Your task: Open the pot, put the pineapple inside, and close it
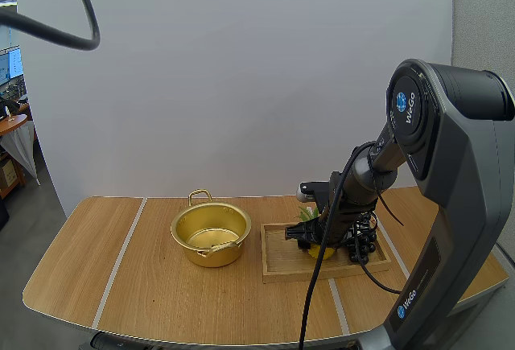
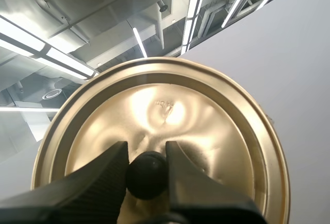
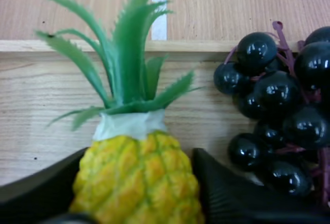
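Right wrist view: the right gripper (image 3: 135, 188) has its two black fingers (image 3: 227, 190) pressed against either side of the yellow pineapple (image 3: 136, 172), low on its body, with the green leaves (image 3: 124, 64) pointing away. The pineapple rests on a wooden tray (image 3: 31, 110). Dark grapes (image 3: 278, 105) lie just beside it on the same tray, close to one finger.

To do this pick well, the grip should be on the firm body, not the leaves. The lift should probably go straight up so the grapes are not dragged along. The pineapple should be let go only once it is below the pot's rim.

High view: the gold pot (image 1: 211, 236) stands open on the table (image 1: 161, 302), near the tray but apart from it, on the tray's left. Nothing can be made out inside it but reflections.

Left wrist view: the left gripper (image 2: 147, 152) is clamped on the black knob (image 2: 147, 176) of the gold lid (image 2: 206, 131), which is off the pot. It is best held clear of the pot until the pineapple is in.
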Action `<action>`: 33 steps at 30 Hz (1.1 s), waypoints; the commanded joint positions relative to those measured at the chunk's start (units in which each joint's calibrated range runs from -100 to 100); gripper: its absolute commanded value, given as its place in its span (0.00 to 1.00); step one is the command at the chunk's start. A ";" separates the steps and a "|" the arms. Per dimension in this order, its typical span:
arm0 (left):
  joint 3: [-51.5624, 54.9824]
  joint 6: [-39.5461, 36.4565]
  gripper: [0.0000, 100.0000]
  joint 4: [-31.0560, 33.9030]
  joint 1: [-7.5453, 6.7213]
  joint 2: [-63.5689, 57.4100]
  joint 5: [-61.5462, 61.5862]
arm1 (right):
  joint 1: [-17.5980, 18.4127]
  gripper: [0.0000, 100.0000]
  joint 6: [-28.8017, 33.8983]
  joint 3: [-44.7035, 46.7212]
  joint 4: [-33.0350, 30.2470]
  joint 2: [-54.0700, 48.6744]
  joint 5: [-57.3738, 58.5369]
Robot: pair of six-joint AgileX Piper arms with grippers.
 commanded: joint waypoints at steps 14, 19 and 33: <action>-0.38 -0.59 0.00 0.43 -0.21 -0.17 -1.67 | 1.05 0.00 -1.00 -0.97 0.04 -15.04 1.92; -0.38 -0.59 0.00 0.43 -0.21 -0.17 -1.67 | 5.50 0.00 -4.57 -0.97 0.04 -24.67 1.92; -0.38 -0.59 0.00 0.43 -0.21 -0.17 -1.67 | 18.72 0.00 -5.13 -8.53 0.55 -28.84 8.60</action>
